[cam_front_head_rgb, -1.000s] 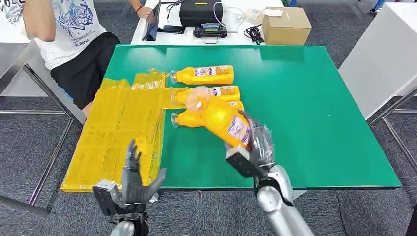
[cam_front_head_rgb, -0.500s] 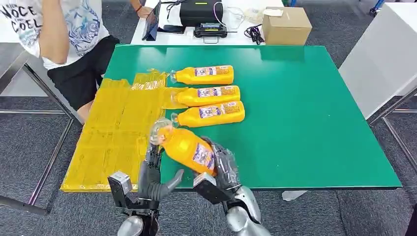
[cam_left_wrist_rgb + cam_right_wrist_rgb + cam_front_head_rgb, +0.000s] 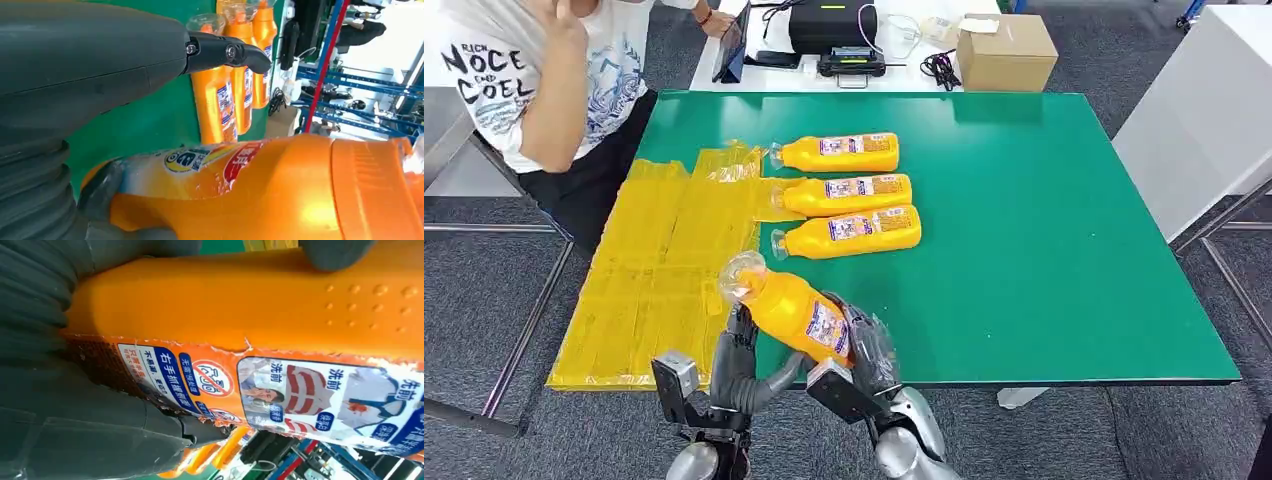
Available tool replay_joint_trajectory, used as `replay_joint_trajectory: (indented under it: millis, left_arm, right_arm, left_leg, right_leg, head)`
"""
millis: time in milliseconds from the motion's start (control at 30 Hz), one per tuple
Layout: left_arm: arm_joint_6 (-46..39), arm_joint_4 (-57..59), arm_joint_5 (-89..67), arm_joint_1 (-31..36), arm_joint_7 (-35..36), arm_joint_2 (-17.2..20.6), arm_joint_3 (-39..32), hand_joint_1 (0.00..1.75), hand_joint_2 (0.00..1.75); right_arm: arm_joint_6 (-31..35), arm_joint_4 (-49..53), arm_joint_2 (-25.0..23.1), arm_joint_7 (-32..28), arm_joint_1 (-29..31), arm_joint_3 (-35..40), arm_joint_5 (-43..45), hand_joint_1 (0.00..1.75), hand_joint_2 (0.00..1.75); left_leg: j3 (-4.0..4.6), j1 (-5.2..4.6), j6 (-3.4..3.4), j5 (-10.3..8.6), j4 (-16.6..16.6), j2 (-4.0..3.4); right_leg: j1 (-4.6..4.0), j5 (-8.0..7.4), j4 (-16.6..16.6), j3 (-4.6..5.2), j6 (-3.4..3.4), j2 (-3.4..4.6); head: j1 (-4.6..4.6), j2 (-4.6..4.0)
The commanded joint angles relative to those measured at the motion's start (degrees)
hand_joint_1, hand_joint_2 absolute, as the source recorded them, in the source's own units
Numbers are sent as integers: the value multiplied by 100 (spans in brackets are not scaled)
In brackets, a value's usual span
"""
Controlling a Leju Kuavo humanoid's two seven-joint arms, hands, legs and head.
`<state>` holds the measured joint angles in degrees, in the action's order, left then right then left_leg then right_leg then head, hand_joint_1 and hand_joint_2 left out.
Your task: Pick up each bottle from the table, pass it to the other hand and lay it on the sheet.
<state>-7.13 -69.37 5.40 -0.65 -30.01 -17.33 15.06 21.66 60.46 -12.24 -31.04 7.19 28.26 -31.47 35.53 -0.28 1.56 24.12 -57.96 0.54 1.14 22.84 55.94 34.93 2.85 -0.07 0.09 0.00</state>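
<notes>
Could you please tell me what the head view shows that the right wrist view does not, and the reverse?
Head view alone: most of the yellow sheet, the left robot hand beside the held bottle's neck, a seated person and the cardboard box. Right wrist view alone: the label's print up close. Both: the orange bottle in the right robot hand, with further bottles behind it.

A person (image 3: 544, 90) in a white printed T-shirt sits by the green table's (image 3: 1064, 250) far-left corner. Beyond its far edge, a white table (image 3: 904, 75) carries a cardboard box (image 3: 1006, 52), a black case (image 3: 829, 22) and a tablet (image 3: 733, 45).
</notes>
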Motion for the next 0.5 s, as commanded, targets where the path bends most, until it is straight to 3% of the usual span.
replay_joint_trajectory:
  millis: [33,500]
  left_arm:
    - [51,424,-20,253,16,171,162,0,175]
    - [322,493,52,307,102,141,220,0,175]
  right_arm:
    - [-218,-644,-49,-23,351,337,29,175,175]
    - [-548,-1237,-266,70,614,679,137,175,175]
  left_leg:
    - [-23,2,-7,6,6,-10]
    - [-31,6,-9,9,7,-9]
  right_leg:
    - [-3,4,-5,-20,-9,7]
    - [-7,6,-8,-30,-12,5]
  head:
    - [-2,0]
    - [0,0]
